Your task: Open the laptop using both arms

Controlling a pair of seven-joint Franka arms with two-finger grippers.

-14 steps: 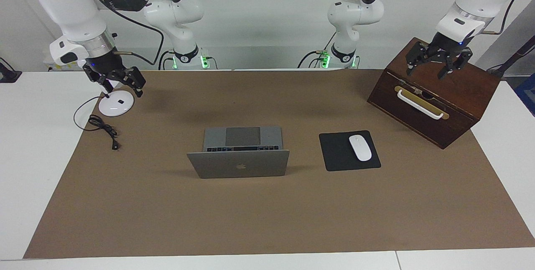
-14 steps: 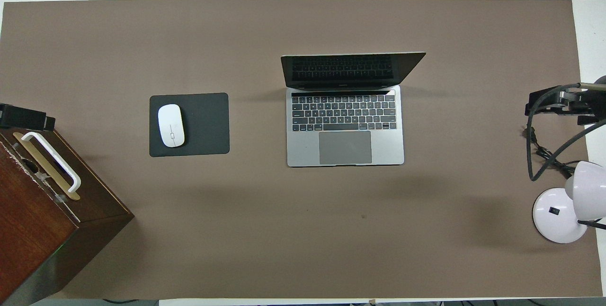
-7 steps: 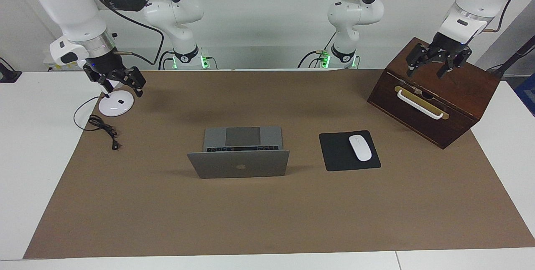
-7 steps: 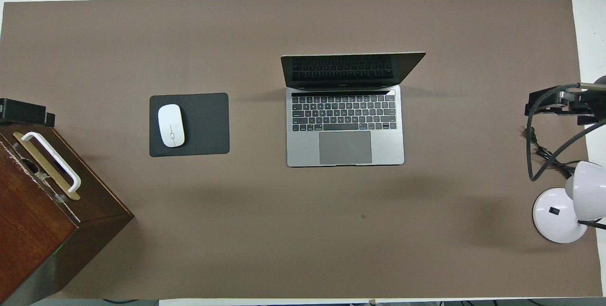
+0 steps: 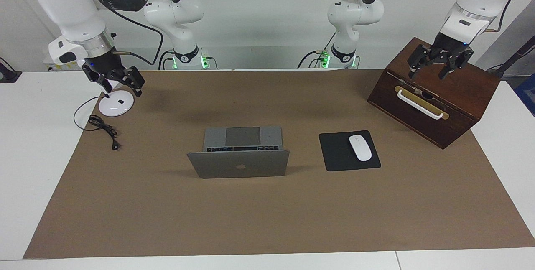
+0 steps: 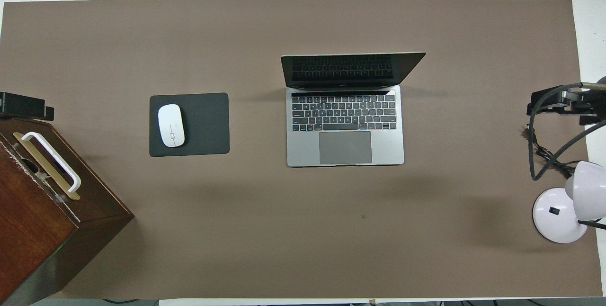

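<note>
The silver-grey laptop (image 5: 238, 163) stands open in the middle of the brown mat, its lid upright with the logo side toward the facing camera. The overhead view shows its black keyboard and grey trackpad (image 6: 345, 126). My left gripper (image 5: 428, 72) hangs open and empty in the air over the wooden box, away from the laptop; it shows at the edge of the overhead view (image 6: 23, 106). My right gripper (image 5: 122, 91) hangs open and empty over the lamp base, also away from the laptop, and shows in the overhead view (image 6: 563, 102).
A black mouse pad (image 5: 340, 153) with a white mouse (image 5: 360, 147) lies beside the laptop toward the left arm's end. A dark wooden box (image 5: 459, 107) with a white handle stands at that end. A white lamp base (image 5: 116, 105) and a black cable (image 5: 102, 126) are at the right arm's end.
My left gripper has turned slightly over the wooden box. My right gripper has not moved. The laptop has not moved.
</note>
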